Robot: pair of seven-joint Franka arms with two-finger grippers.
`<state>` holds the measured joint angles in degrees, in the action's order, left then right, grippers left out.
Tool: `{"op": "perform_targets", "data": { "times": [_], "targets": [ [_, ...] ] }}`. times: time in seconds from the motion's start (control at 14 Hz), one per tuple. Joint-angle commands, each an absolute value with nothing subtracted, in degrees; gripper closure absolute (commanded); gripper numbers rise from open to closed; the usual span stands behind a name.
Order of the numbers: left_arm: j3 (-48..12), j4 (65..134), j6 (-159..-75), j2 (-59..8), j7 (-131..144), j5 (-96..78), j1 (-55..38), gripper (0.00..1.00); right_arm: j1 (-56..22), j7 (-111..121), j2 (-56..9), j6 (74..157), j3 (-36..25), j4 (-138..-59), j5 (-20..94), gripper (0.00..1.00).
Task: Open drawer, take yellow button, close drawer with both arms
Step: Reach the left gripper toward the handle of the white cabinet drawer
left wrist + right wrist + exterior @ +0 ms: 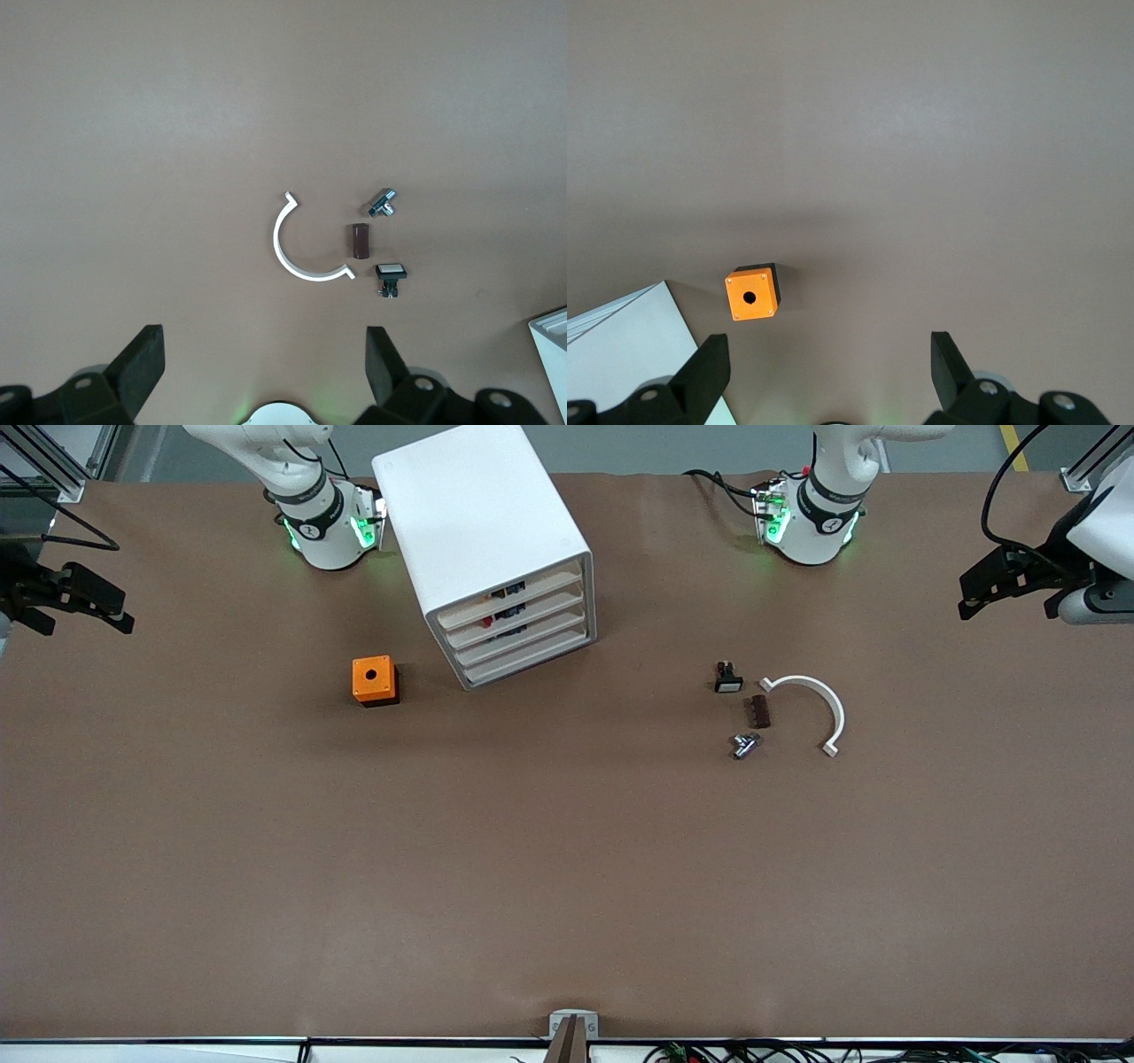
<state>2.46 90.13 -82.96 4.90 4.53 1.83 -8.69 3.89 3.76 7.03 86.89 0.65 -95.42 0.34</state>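
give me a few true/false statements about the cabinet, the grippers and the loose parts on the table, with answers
1. All four drawers of the cabinet are shut. True.
2. The left gripper holds the white curved piece. False: it is open and empty, up in the air at the left arm's end of the table.
3. The orange cube stands beside the cabinet, toward the right arm's end. True.
4. The right gripper is shut on a drawer front. False: it is open, away from the cabinet.
5. The small black piece with a white face lies inside the orange cube. False: it lies on the table near the white curved piece.
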Motion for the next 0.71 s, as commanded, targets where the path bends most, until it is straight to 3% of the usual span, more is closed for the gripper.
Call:
{"op": "perform_targets", "data": {
  "times": [0.0, 0.21, 0.64],
  "targets": [
    [2.5, 88.7, -81.0, 4.6, 4.6, 2.2, -8.5, 0.00, 4.7, 3.9, 6.6, 86.6, 1.1, -94.2, 0.9, 0.00],
    [2.7, 88.6, -81.0, 4.0, 4.6, 2.2, -8.4, 0.00, 5.3, 4.0, 6.6, 87.1, 1.1, -94.2, 2.1, 0.00],
    [3.0, 87.4, -81.2, -4.4, 7.2, 1.3, -8.9, 0.00, 5.3, 4.1, 6.6, 87.1, 1.1, -94.2, 1.9, 0.00]
  ]
}}
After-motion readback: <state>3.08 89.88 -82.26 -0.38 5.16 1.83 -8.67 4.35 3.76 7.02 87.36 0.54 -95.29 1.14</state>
